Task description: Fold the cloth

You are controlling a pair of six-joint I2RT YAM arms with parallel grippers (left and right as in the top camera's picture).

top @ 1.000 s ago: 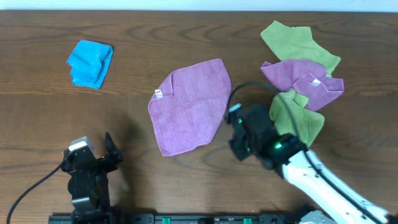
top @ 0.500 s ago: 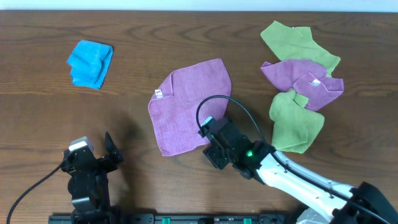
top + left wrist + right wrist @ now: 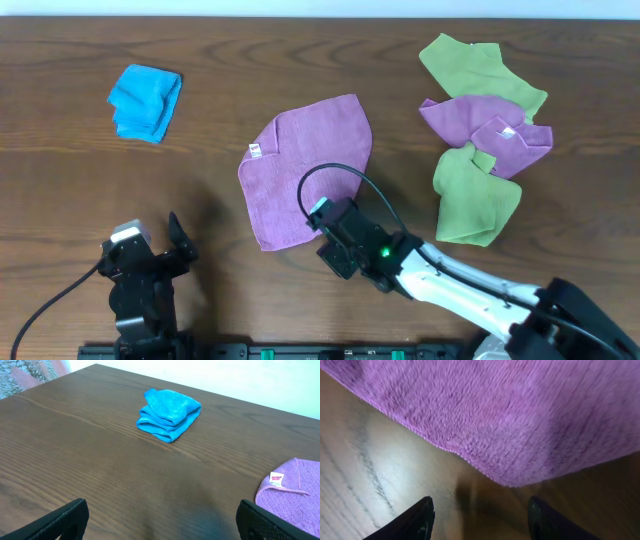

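Note:
The cloth lies spread flat on the wooden table, a lilac square turned like a diamond, with its white tag at the left edge. My right gripper hovers at its lower right edge. In the right wrist view the cloth fills the top, and the gripper is open over bare wood just short of the hem. My left gripper rests wide open at the front left, well away from the cloth. Its wrist view shows the gripper with nothing in it and the cloth's tagged corner at the right.
A folded bright-blue cloth lies at the back left, also in the left wrist view. At the back right sits a pile: a second lilac cloth between two lime-green cloths. The right arm's black cable loops over the cloth.
My right arm has swung left from beside the pile to the cloth's lower right edge, and its jaws have gone from shut to open. The left arm has not moved.

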